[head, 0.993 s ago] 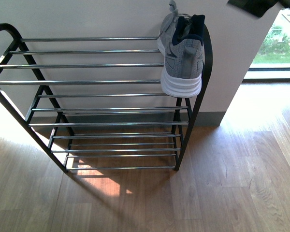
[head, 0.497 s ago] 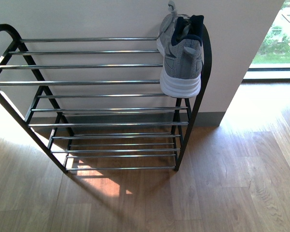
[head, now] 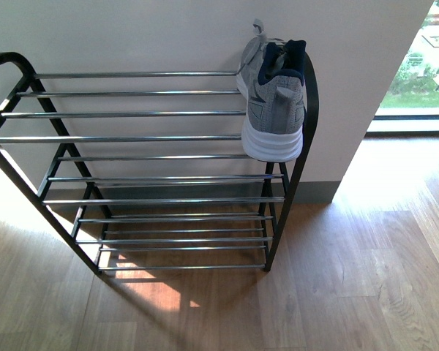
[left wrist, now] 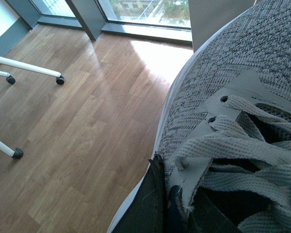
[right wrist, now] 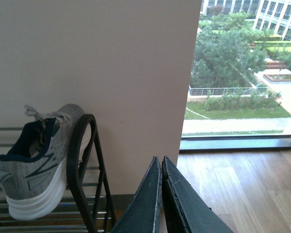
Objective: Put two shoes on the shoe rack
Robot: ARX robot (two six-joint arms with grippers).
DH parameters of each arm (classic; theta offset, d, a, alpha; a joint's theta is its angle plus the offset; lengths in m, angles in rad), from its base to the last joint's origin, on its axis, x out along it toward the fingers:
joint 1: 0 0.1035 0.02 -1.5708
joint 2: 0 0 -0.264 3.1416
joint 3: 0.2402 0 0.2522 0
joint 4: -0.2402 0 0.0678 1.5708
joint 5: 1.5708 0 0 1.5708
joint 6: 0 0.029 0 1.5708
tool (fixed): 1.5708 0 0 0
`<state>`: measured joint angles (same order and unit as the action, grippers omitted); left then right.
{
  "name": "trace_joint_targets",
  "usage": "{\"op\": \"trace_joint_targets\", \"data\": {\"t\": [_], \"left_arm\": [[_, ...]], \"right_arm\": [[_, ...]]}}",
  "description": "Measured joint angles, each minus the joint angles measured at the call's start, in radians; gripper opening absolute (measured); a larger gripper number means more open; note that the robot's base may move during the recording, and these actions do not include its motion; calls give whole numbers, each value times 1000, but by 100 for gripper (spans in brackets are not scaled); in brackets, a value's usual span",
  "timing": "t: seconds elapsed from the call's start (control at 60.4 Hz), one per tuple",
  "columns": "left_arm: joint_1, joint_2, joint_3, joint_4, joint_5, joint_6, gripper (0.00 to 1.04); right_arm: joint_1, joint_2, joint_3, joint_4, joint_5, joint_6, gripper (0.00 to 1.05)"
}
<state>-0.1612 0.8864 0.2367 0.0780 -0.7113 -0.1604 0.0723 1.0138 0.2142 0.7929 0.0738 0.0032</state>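
Observation:
One grey sneaker (head: 274, 102) with a thick white sole sits on the right end of the shoe rack's (head: 132, 114) top tier, heel toward me. The right wrist view shows that sneaker (right wrist: 36, 160) beside the rack's black end loop (right wrist: 82, 160). My right gripper (right wrist: 160, 162) hangs shut and empty, to the right of the rack. The second grey sneaker (left wrist: 233, 73) fills the left wrist view, held above the wood floor. My left gripper (left wrist: 161, 170) is shut on its side by the laces. Neither gripper shows in the front view.
The rack stands against a pale wall (head: 168, 36). A floor-length window (head: 424, 80) lies to its right. Wood floor (head: 366, 278) spreads in front. In the left wrist view, white chair legs on casters (left wrist: 17, 153) stand on the floor near a window frame (left wrist: 85, 19).
A dark arm part at the top right of the front view has left the picture. The rack and its sneaker now sit slightly lower in the frame.

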Motion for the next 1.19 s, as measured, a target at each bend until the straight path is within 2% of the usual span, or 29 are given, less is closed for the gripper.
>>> {"op": "trace_joint_targets", "data": {"t": [0.066, 0.166, 0.563, 0.712, 1.192], "left_arm": [[0, 0, 0, 0, 0, 0, 1], [0, 0, 0, 0, 0, 0, 1], [0, 0, 0, 0, 0, 0, 1], [0, 0, 0, 0, 0, 0, 1], [0, 0, 0, 0, 0, 0, 1]], "right_arm": [[-38, -40, -27, -11, -64, 0, 1], [-68, -90, -61, -31, -70, 0, 1], [-69, -340, -160, -182, -72, 0, 1], [-69, -360, -194, -160, -72, 0, 1], [-69, -623, -195, -403, -74, 0, 1]]}}
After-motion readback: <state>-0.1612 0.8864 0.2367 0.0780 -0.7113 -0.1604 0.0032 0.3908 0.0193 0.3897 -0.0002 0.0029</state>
